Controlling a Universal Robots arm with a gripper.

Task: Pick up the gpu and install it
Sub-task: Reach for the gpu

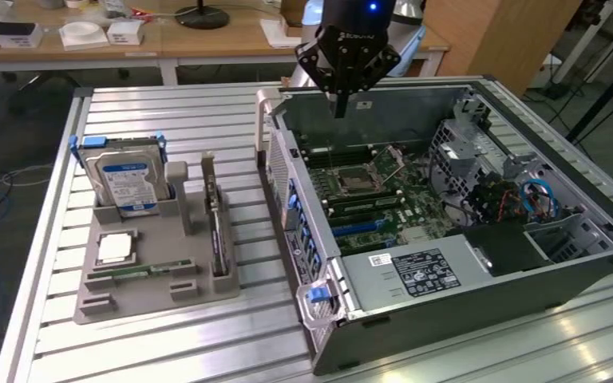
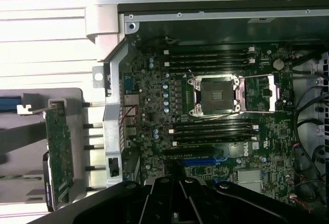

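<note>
The gpu [image 1: 214, 219] is a thin dark card standing on edge in a slot of the grey holder [image 1: 104, 307], on the exterior view's left. The wrist view shows its green board face [image 2: 59, 157] beside the case wall. My gripper [image 1: 338, 108] hangs over the back part of the open computer case [image 1: 477, 263], well apart from the gpu. It is shut, with its fingers together, pointing down and holding nothing. Its black body [image 2: 175, 175] sits above the motherboard [image 2: 216, 131] near a blue card slot [image 2: 203, 161].
The holder also carries a silver hard drive [image 1: 125, 179] with a blue-white label, a processor chip [image 1: 115, 247] and a green memory stick [image 1: 136, 271]. The case's raised side wall [image 1: 296, 207] stands between holder and motherboard. Desks with clutter stand behind the table.
</note>
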